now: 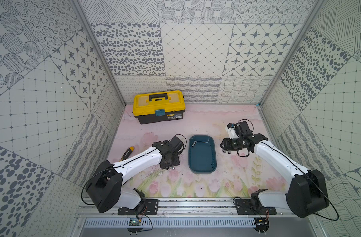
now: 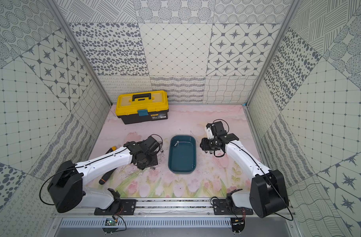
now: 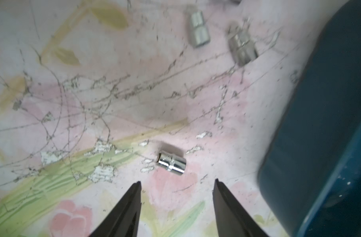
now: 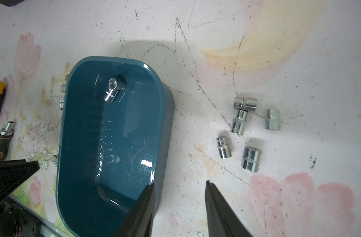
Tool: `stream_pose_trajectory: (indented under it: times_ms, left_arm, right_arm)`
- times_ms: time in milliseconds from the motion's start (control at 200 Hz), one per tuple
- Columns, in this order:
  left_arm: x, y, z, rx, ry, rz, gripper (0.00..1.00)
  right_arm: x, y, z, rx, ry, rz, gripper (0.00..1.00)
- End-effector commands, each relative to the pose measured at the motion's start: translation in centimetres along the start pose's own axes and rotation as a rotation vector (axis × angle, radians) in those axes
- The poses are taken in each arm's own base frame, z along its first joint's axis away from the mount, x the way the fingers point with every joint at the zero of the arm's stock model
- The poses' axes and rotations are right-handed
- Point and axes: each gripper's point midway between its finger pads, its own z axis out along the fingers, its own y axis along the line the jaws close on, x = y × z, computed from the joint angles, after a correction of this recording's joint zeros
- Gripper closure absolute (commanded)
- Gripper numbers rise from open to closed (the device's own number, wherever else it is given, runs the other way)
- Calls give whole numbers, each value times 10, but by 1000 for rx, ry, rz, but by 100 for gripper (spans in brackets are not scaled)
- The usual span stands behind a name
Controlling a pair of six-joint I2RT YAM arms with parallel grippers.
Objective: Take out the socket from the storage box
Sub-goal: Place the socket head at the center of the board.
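— Chrome on scuffed pink, nearest my end: a loose socket (image 3: 171, 163) lies on its side on the flowered counter (image 3: 93, 98). It is just ahead of my left pincer (image 3: 178, 182), whose jaws stand spread with nothing between them. Two more sockets (image 3: 242, 47), blurred in the left wrist view, lie farther along that side of the counter.

— Where's the storage box in all this?

— Mid-counter, in both top views: the teal storage box (image 1: 203, 162) (image 2: 182, 162) sits between my two arms, its long side just beside the left pincer. It is not emptied. A socket pair (image 4: 113, 90) rests in its far corner on my left, one standing on end, the other lying against it, touching.

— And your right arm?

— My right pincer (image 4: 180, 184) hovers just off the box's right wall, jaws parted, pinching nothing. By that pincer, on the box's right side, a five-socket cluster (image 4: 251, 159) lies on the bare counter, two of them touching, the rest a little apart.

— Anything else in frame?

— Out on the left edge a yellow-capped screwdriver (image 1: 126, 154) pokes from behind my left arm. Farthest back, near the rear wall, the yellow-lidded toolbox (image 1: 142, 106) stands closed, black handle folded flat.
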Motion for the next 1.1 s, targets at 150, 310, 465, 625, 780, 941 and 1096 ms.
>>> stream_pose_trajectory:
  times_ms: [150, 310, 465, 625, 780, 941, 1096]
  left_arm:
    - [63, 19, 19, -51, 192, -129, 35]
    - [63, 4, 30, -3, 194, -142, 35]
    - [58, -4, 37, 14, 174, -136, 35]
    - [55, -5, 41, 11, 154, -125, 36]
    - [51, -6, 44, 13, 136, -114, 37]
    - [46, -14, 45, 36, 122, -108, 38]
    - [41, -22, 44, 48, 114, -108, 39]
  right_arm:
    - [-12, 7, -5, -22, -43, 6, 55]
    - [-11, 5, -6, -15, -42, 4, 55]
    - [-10, 3, -5, -9, -40, 2, 55]
    - [-10, 3, -4, -7, -39, -1, 55]
    - [-9, 3, -3, -8, -35, 0, 55]
    - [-9, 3, -3, -7, -36, -2, 55]
    - [-8, 2, -3, -4, -35, -2, 55]
